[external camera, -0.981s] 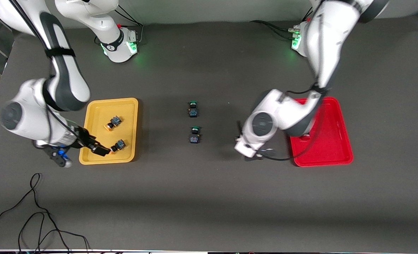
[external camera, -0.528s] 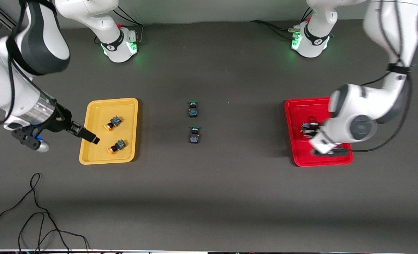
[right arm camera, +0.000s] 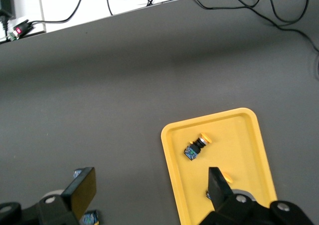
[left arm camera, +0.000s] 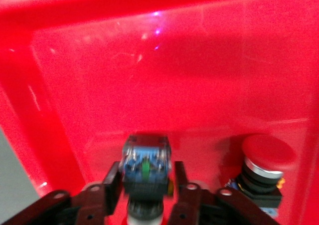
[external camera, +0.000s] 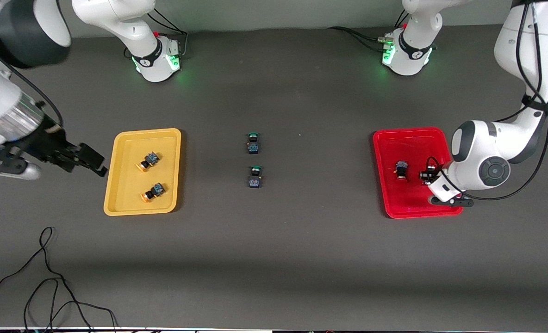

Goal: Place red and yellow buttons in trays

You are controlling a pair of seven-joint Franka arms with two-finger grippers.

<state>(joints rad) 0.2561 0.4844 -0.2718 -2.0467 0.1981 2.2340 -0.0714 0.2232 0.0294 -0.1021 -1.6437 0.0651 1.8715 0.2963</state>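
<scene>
Red button (left arm camera: 146, 166) between left claw (left arm camera: 144, 185) fingers (in red tray (external camera: 415, 138))

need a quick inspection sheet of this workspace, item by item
surface: dark grey table, flat.
job's things: yellow tray holds two yellow buttons; red tray holds one red button, plus a second button between the left pincer's fingers.
clutter: two green buttons mid-table, between the trays.
grippers: left pincer low in the red tray, fingers around the second button; right pincer open, up beside the yellow tray.
cables: black loops on the table at the right arm's end, near the camera.
surroundings: both bases show green lights.
</scene>
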